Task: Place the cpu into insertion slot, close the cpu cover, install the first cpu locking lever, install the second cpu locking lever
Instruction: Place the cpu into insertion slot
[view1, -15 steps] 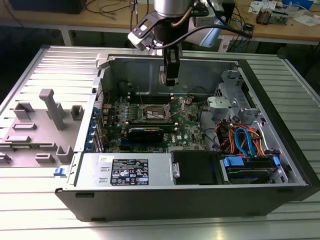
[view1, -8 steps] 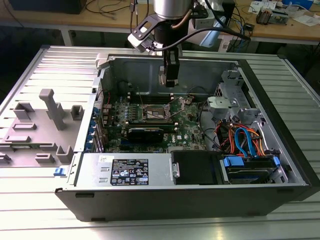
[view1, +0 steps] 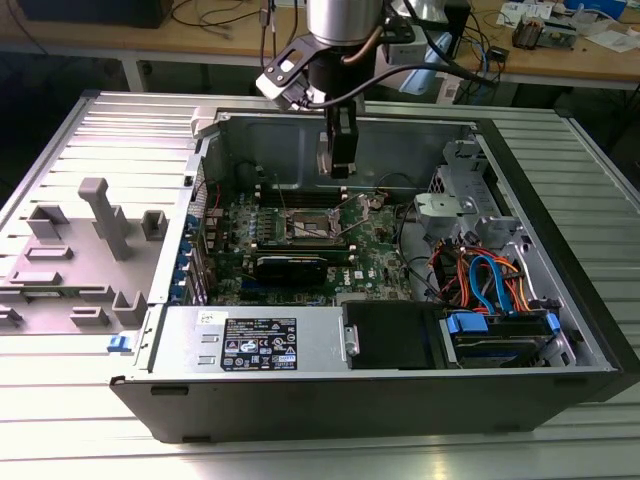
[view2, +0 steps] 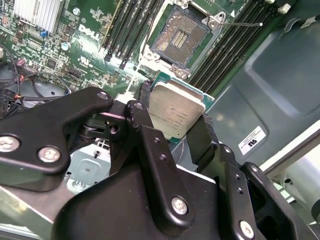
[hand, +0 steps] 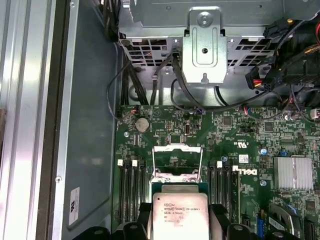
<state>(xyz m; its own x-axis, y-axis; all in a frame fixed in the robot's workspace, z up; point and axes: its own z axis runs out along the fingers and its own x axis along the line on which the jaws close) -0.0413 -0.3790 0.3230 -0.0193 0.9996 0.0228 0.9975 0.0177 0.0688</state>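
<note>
Tool upright, cpu in grip

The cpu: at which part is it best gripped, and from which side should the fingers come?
Grip the cpu by two opposite edges, approaching from its metal top side. It is a thin flat square, so the edges are probably the only purchase, and the underside is left free for the insertion slot. The gripper holds it so now.

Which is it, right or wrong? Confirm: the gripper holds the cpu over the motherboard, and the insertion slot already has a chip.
Wrong: the second wrist view shows the insertion slot empty. The gripper does hold the cpu over the motherboard.
</note>
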